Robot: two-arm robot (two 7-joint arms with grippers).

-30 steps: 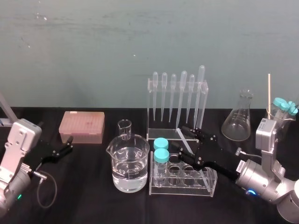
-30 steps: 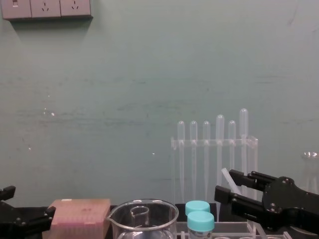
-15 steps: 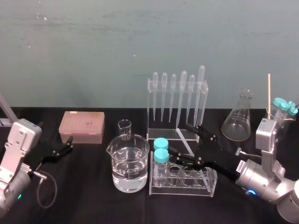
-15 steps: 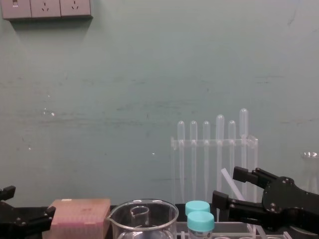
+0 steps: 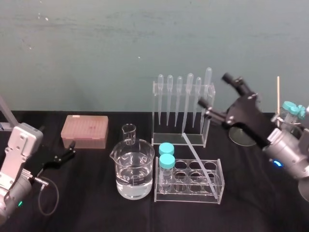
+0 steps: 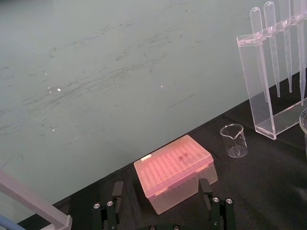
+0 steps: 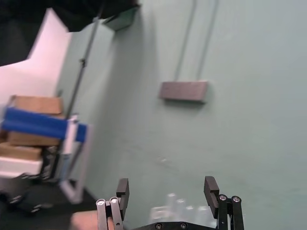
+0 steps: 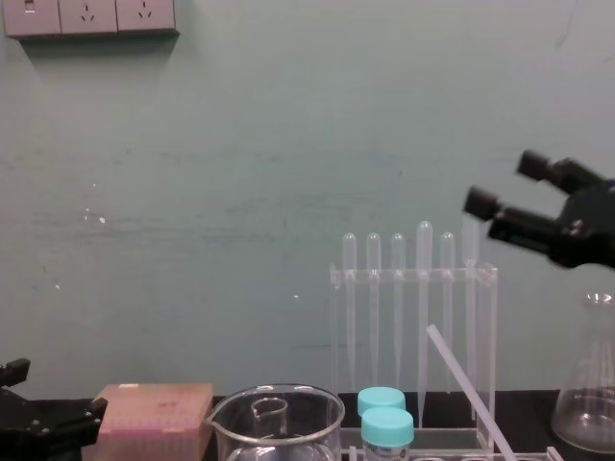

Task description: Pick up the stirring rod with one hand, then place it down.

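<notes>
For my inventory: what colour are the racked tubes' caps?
Turquoise; the caps show best in head view.

The left gripper [image 5: 60, 157] and right gripper [image 5: 215, 91] are black, with jointed angular fingers fixed by small silver screws [image 6: 106, 204]. The left arm's housing [image 5: 19, 145] is a silver-grey box trailing a looped black cable [image 5: 48, 200]. The right arm's casing [image 5: 292, 157] is rounded silver with a blue light [image 5: 275, 163].

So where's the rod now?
In the head view the rod sits right of centre, tilted, its low end at the tube rack and its top end near the pipette stand, with the open right claw above it.
</notes>
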